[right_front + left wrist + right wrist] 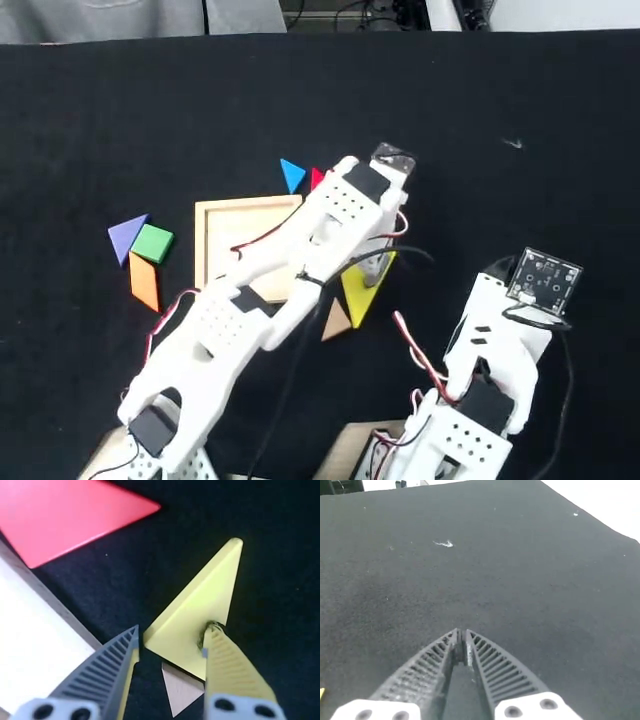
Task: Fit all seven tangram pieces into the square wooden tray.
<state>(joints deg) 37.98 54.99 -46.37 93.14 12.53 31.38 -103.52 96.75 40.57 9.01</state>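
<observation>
The square wooden tray lies left of centre, and my left arm crosses over it. My left gripper is closing on the yellow triangle just right of the tray; one fingertip is just off a corner and the other is on top of the triangle's face. In the high view the yellow triangle sits under that gripper. A tan triangle touches its lower tip. Red and blue triangles lie behind the tray. My right gripper is shut and empty over bare cloth.
A purple triangle, a green square and an orange parallelogram lie left of the tray. The right arm stands at the lower right. Black cloth covers the table, with free room to the right and at the back.
</observation>
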